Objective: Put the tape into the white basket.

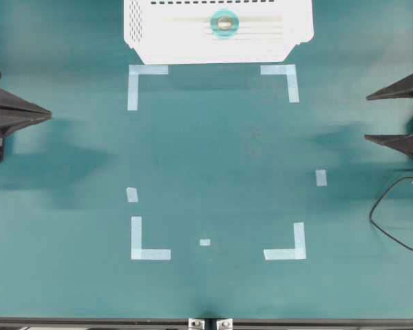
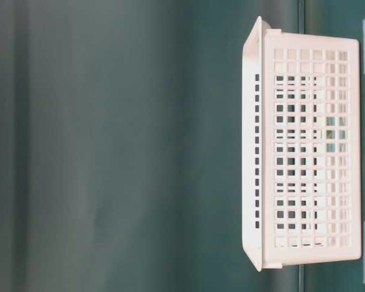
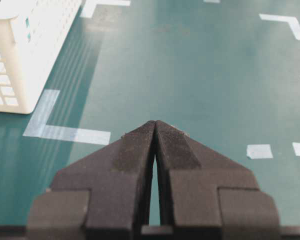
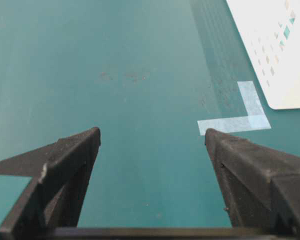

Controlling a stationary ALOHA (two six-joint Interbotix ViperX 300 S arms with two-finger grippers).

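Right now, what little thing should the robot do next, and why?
Probably nothing more than keep both arms back at the sides. The tape already lies inside the white basket, on its ribbed bottom. The left gripper is shut and holds nothing, and the right gripper is open and holds nothing, so the job looks done.

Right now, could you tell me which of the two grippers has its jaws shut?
The left gripper: its jaws meet at the tips. The right gripper stands wide open, holding nothing.
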